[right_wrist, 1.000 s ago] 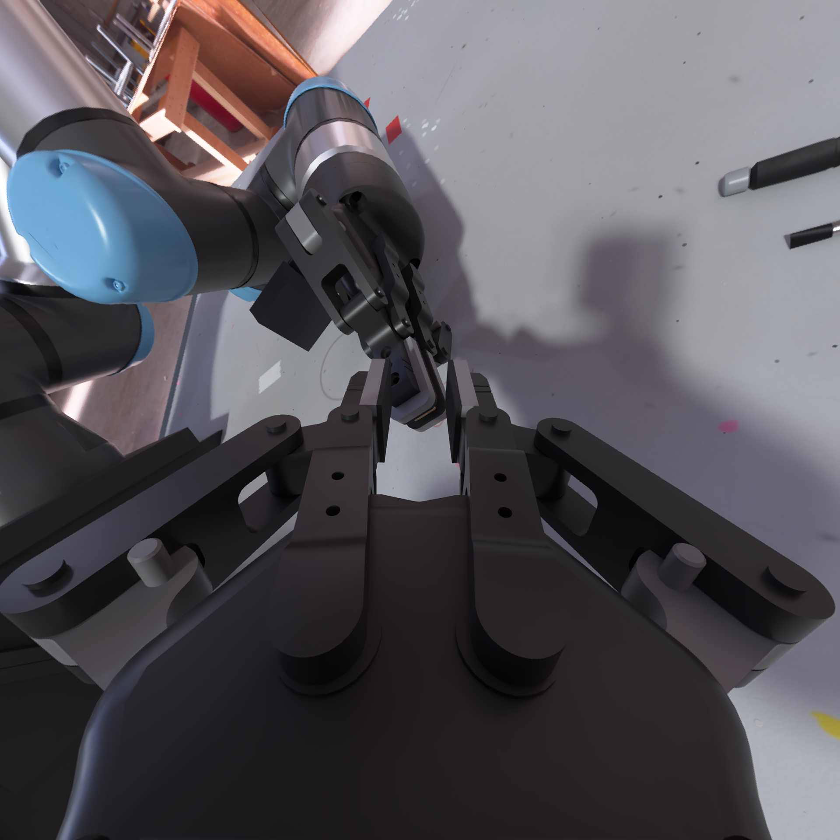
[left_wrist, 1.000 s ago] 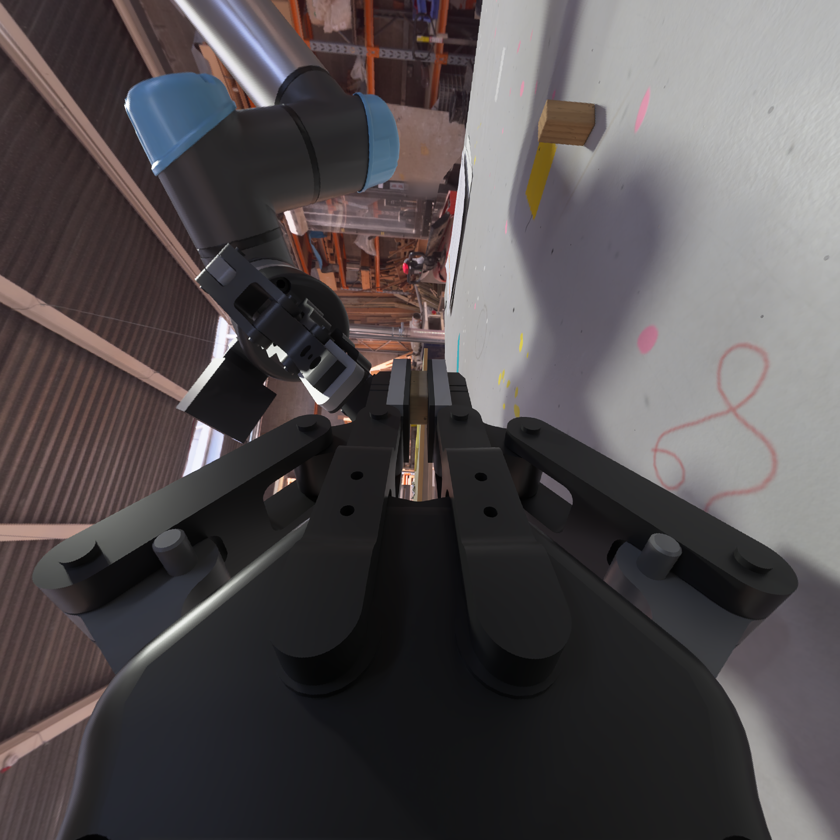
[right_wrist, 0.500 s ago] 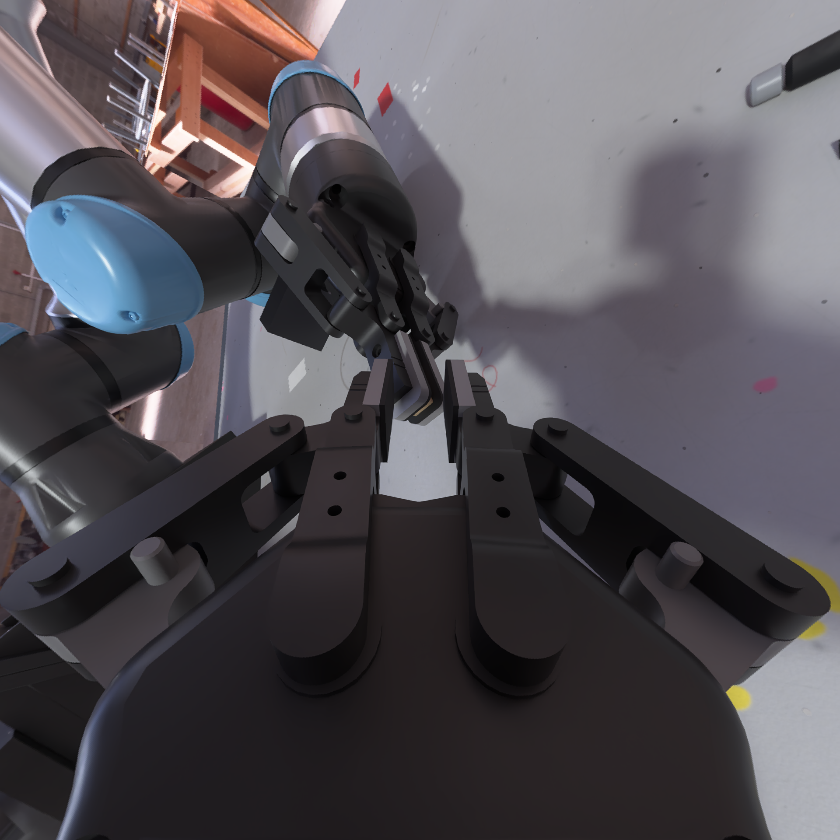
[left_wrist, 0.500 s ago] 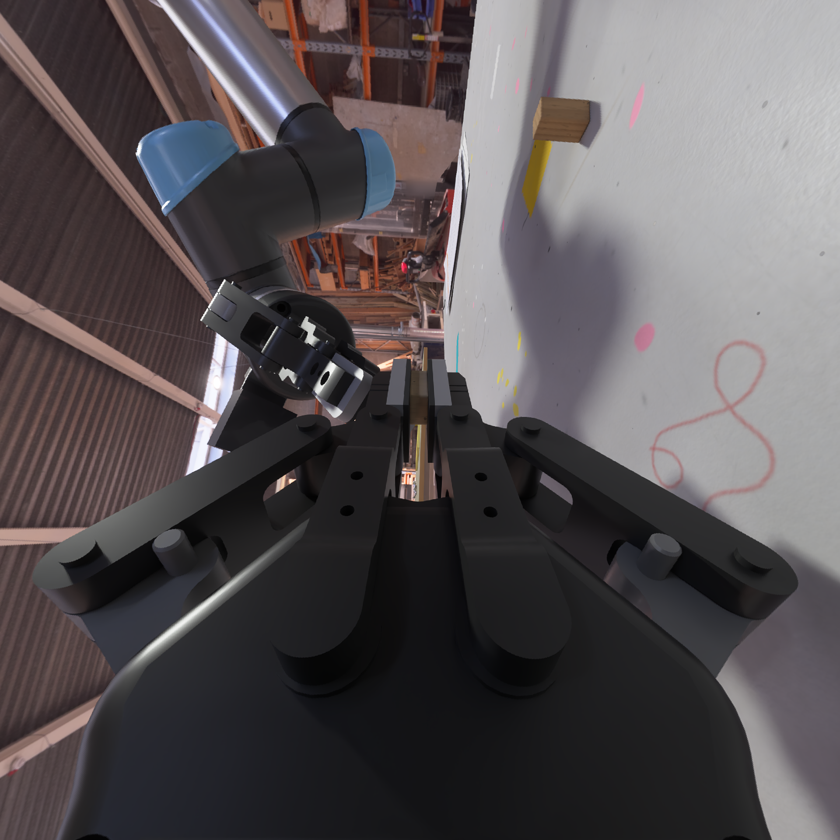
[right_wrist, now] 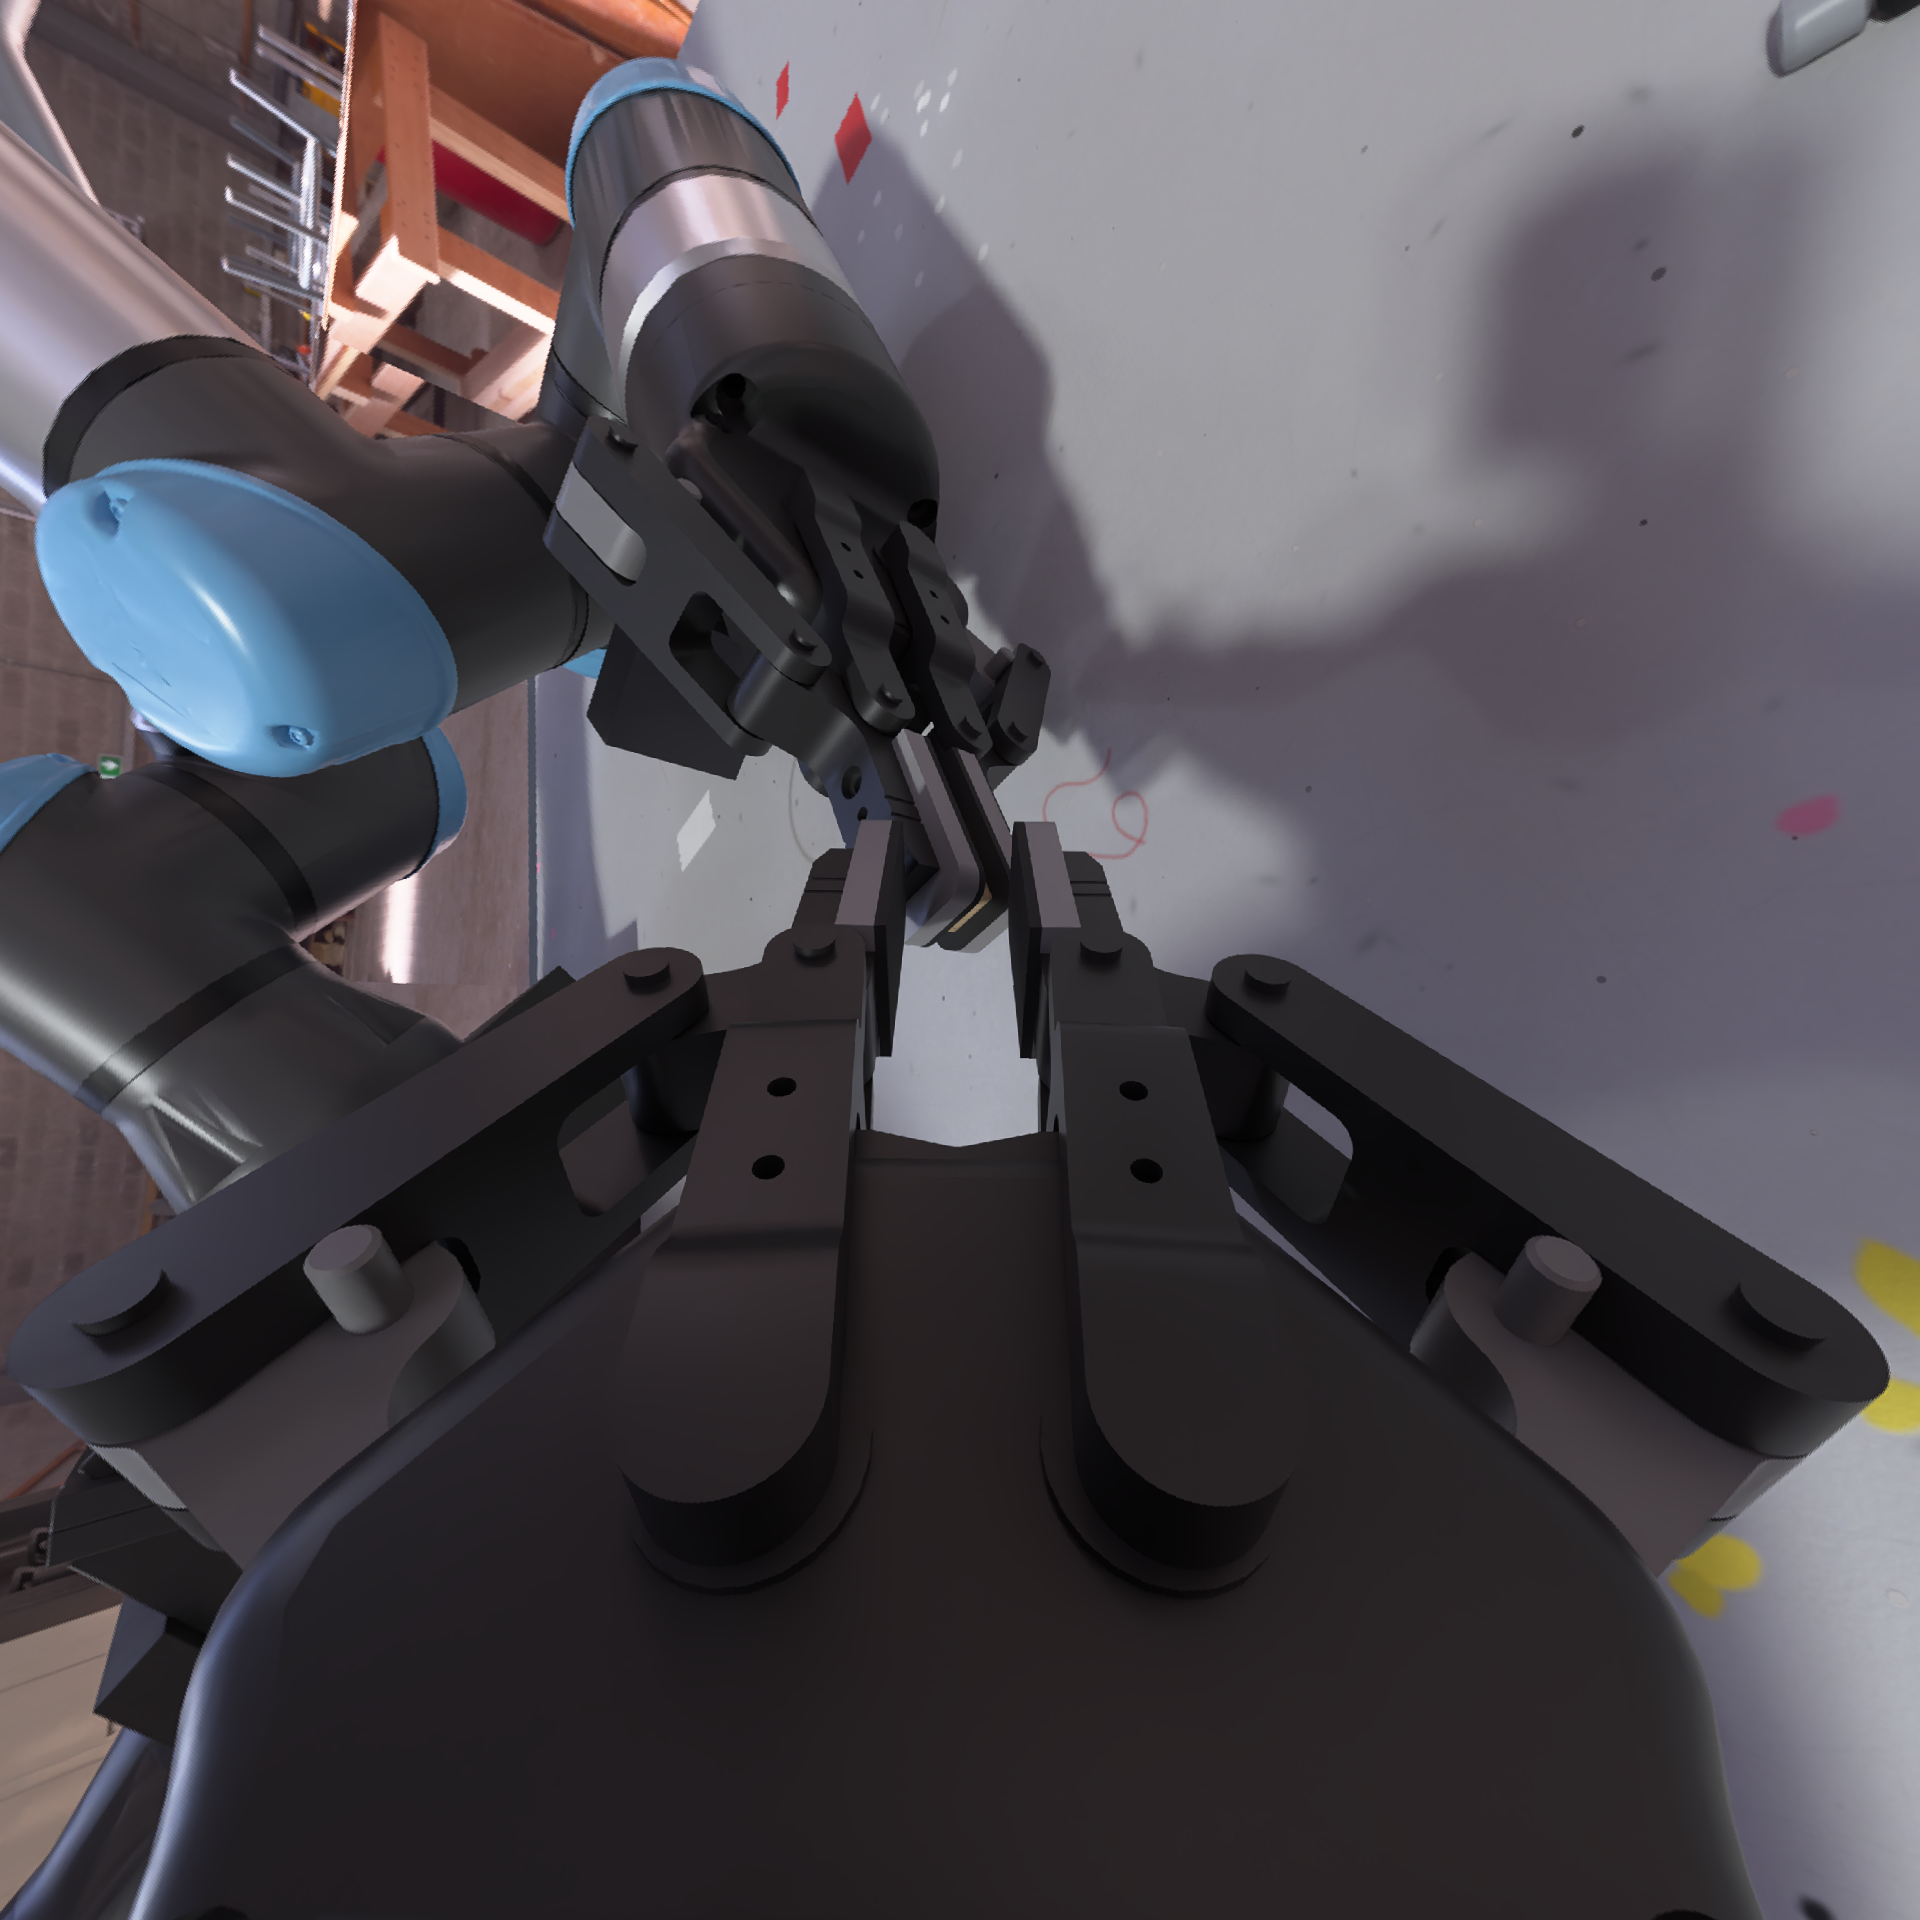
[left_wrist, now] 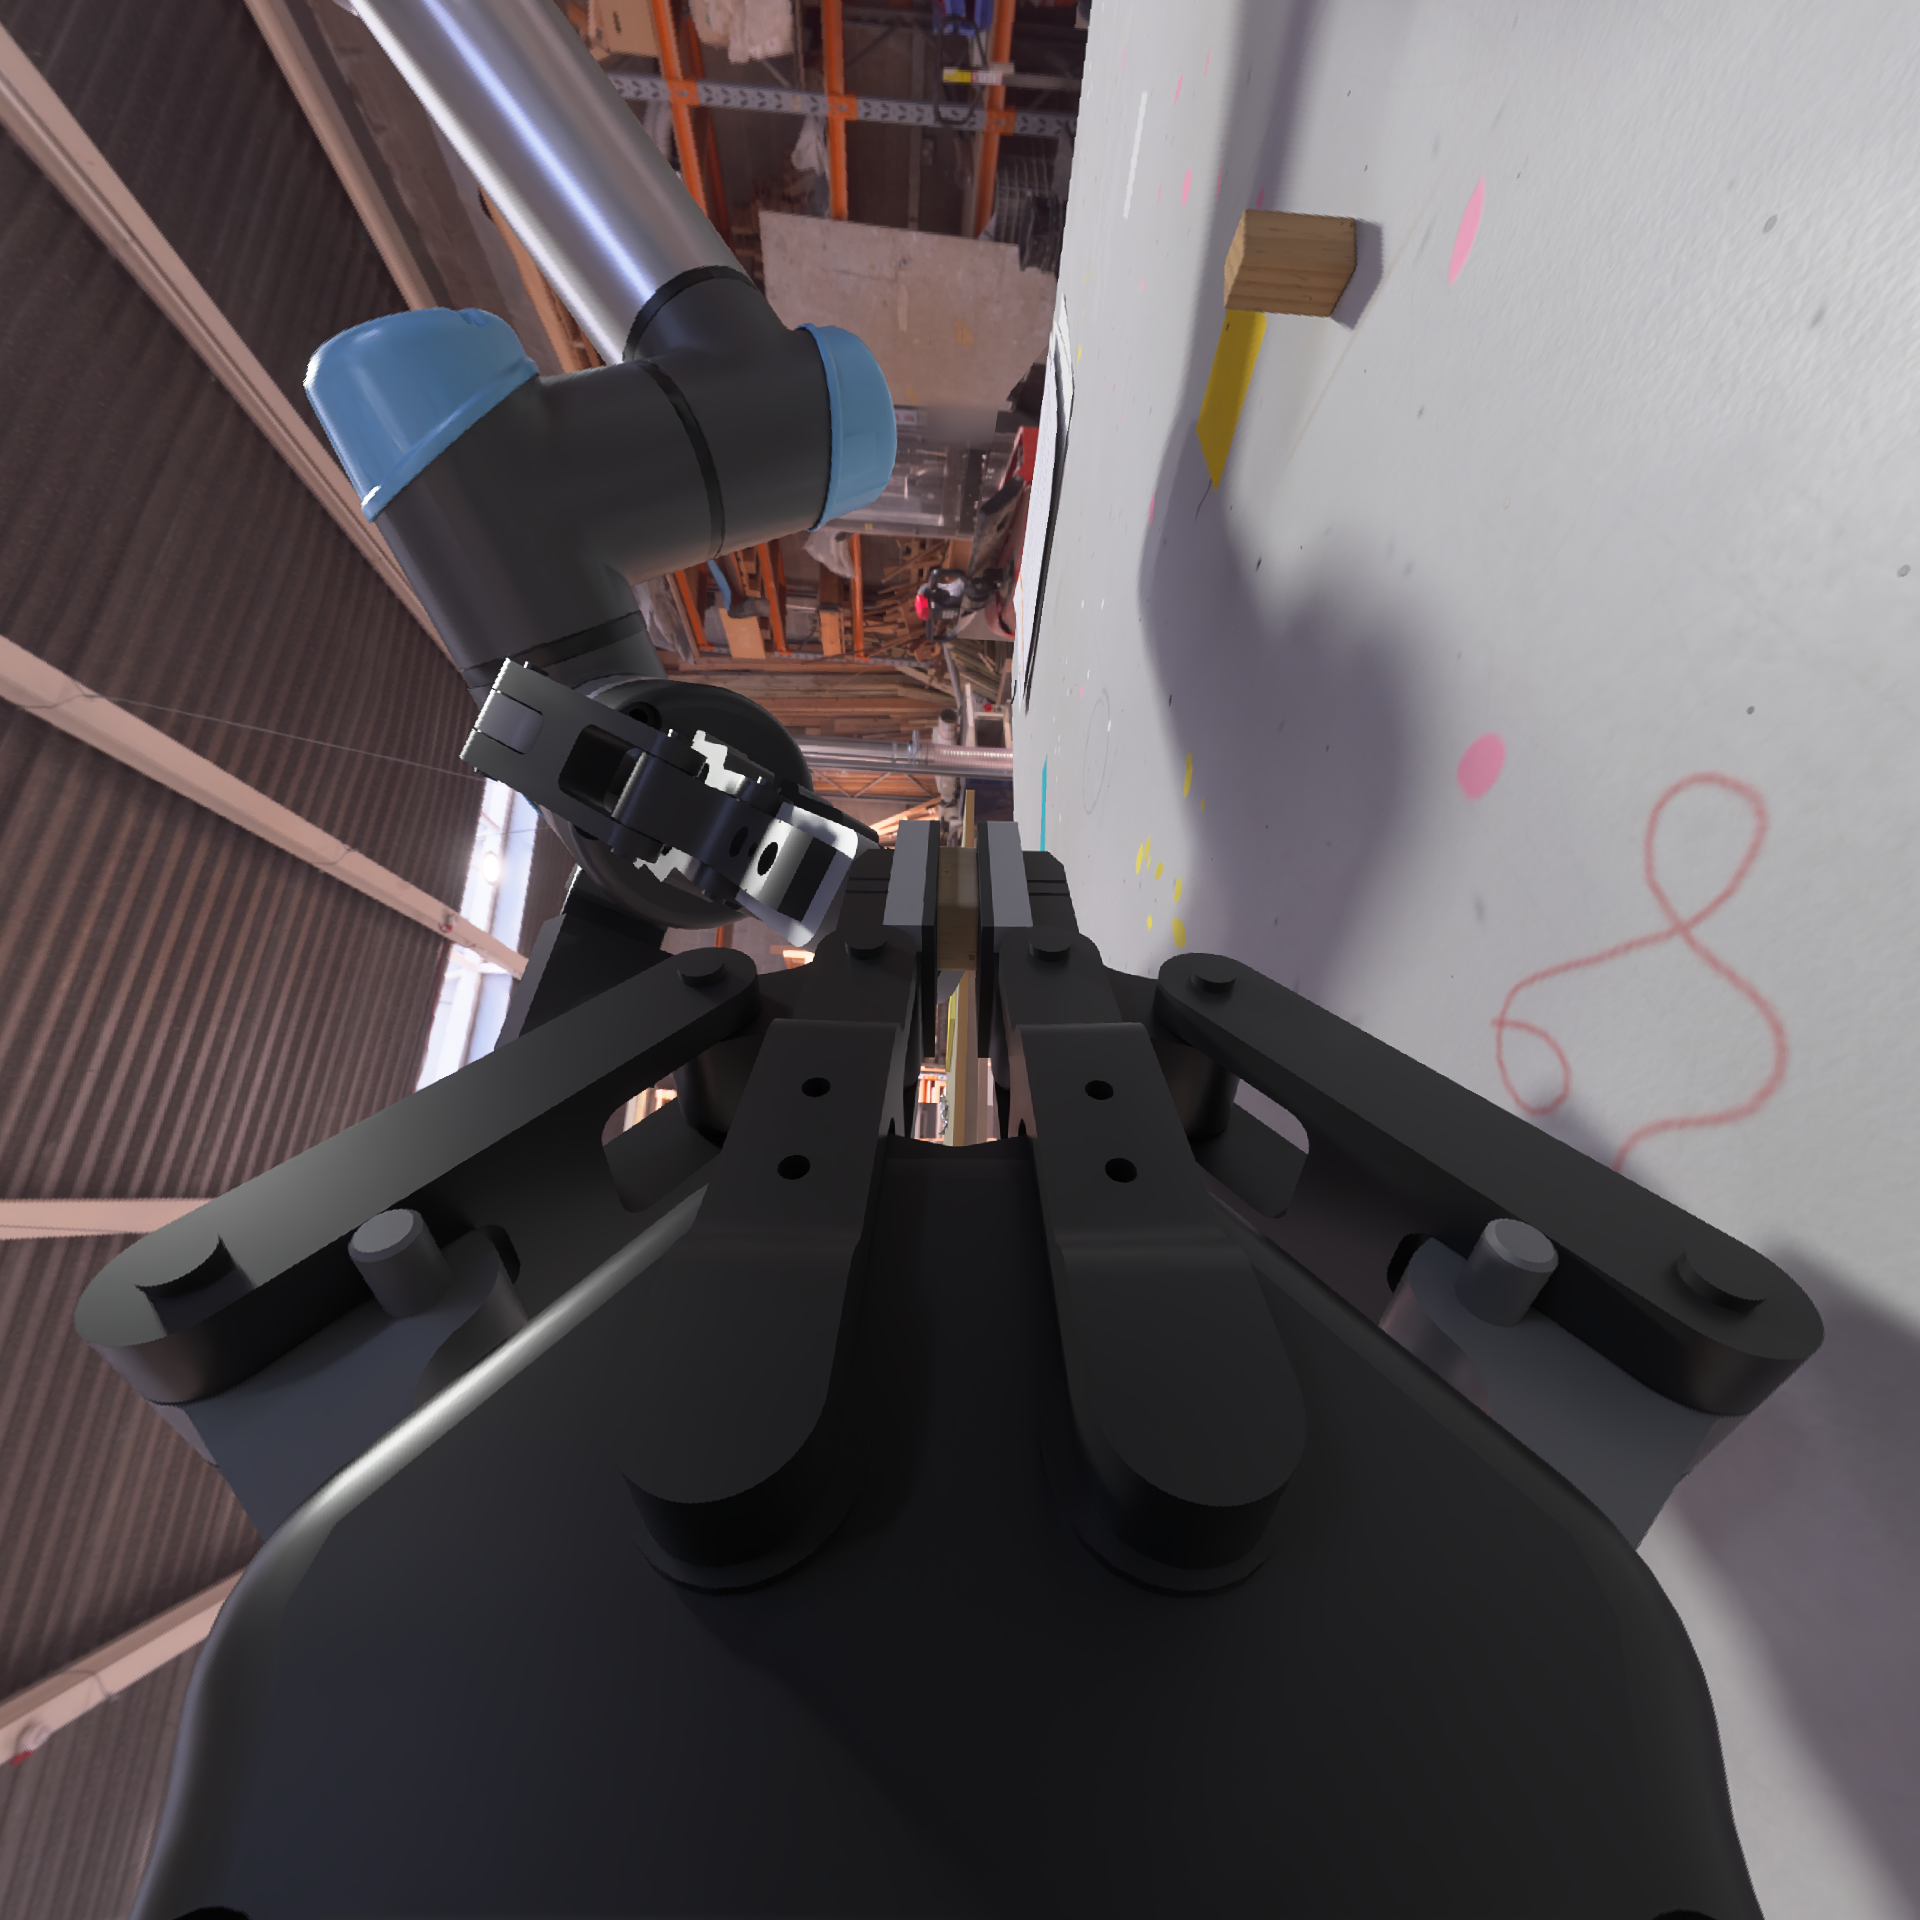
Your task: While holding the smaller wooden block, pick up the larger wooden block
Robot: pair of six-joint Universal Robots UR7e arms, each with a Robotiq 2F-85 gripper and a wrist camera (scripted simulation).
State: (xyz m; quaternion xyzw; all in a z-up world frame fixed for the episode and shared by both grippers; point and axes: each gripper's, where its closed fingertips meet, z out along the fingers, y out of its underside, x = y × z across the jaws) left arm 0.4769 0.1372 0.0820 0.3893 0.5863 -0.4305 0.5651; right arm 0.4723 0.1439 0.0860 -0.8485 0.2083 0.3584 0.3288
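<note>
- The small block [left_wrist: 958, 906] is held clamped in the left pincer [left_wrist: 958, 883], raised off the desk [left_wrist: 1558, 623]: first half judged done.
- The large block [left_wrist: 1291, 262] lies untouched on the desk, well apart.
- The right pincer [right_wrist: 951, 883] is seen half-open and empty, pointed at the left pincer, not at the large block.

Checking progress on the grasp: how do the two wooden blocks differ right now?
The smaller light wooden block is clamped between the left gripper's jaws, off the table; the larger light wooden block rests on the grey speckled table, ungripped. The smaller shows only a narrow sliver; the larger shows whole faces. Both are pale wood.
</note>
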